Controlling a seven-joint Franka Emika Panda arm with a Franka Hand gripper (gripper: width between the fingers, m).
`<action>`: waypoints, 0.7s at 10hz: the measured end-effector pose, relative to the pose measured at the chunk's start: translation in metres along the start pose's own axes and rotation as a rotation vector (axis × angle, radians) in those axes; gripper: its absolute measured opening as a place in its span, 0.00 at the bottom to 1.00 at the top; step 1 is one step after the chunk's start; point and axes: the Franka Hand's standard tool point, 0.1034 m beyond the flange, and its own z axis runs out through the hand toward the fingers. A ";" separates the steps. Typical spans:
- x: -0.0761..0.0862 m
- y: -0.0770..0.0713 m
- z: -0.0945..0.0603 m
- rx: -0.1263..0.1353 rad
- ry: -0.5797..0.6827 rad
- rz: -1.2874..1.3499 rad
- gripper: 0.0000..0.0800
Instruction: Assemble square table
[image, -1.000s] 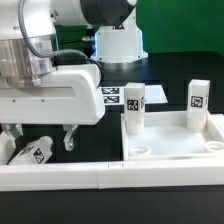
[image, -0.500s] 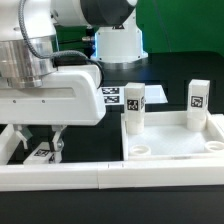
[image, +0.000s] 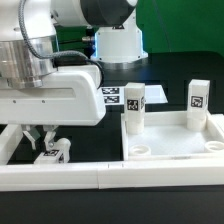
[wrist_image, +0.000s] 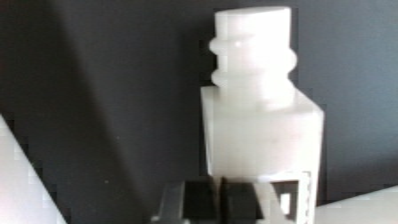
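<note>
The square table slab (image: 172, 143) lies at the exterior view's right, with two legs standing in its far corners, one at the left (image: 134, 106) and one at the right (image: 197, 96). My gripper (image: 45, 147) is low over the table at the exterior view's left, shut beside a third white leg (image: 52, 154) whose tag faces up. In the wrist view the leg (wrist_image: 263, 110) reaches away from the gripper (wrist_image: 215, 206), its peg end farthest. The dark fingers (wrist_image: 191, 205) stand close together at its near end.
A long low white wall (image: 90, 177) runs along the front, just before the lying leg and the slab. The marker board (image: 109, 96) lies behind the arm. The robot base (image: 118, 42) stands at the back.
The fingers were spread wide either side of the lying leg. They have closed beside it, and the leg has shifted slightly toward the exterior view's right.
</note>
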 end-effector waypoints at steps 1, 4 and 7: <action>-0.001 -0.011 -0.003 0.004 -0.013 0.020 0.00; -0.001 -0.034 0.001 0.009 -0.020 0.015 0.10; 0.002 -0.033 -0.002 0.008 -0.010 0.014 0.51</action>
